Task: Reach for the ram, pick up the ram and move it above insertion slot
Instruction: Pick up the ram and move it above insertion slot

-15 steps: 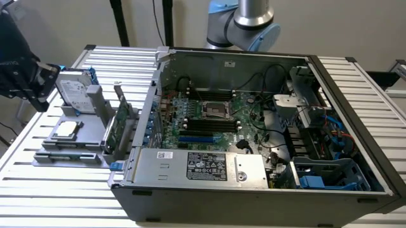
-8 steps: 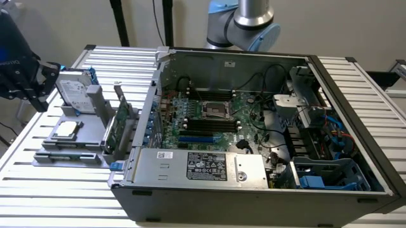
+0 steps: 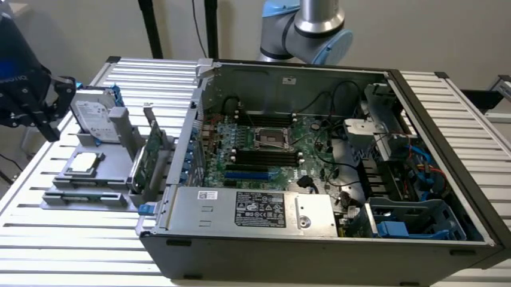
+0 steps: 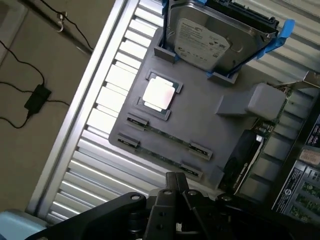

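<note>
Robot gripper (image 4: pixel 176 179) hovering over a gray holder (image 4: pixel 200 110) on a slatted metal table (image 3: pixel 72 239). The jaws appear closed together and hold nothing. The ram (image 4: pixel 159 156), a thin stick, stands on edge in the holder groove nearest the gripper, untouched, with a second stick (image 4: pixel 167 134) near it.

A clean grasp likely calls for the jaws to part, square across the stick's flat faces, and descend straight at its middle. That would avoid snagging the end clips or the neighbouring stick.

A processor chip (image 4: pixel 159 94) and a hard drive (image 4: pixel 210 37) sit beyond the sticks. An upright expansion card (image 3: pixel 152 152) and the wall of the computer case (image 3: pixel 188 149) stand between the holder and the insertion slot (image 3: pixel 264 156). The space above the holder is open.
</note>
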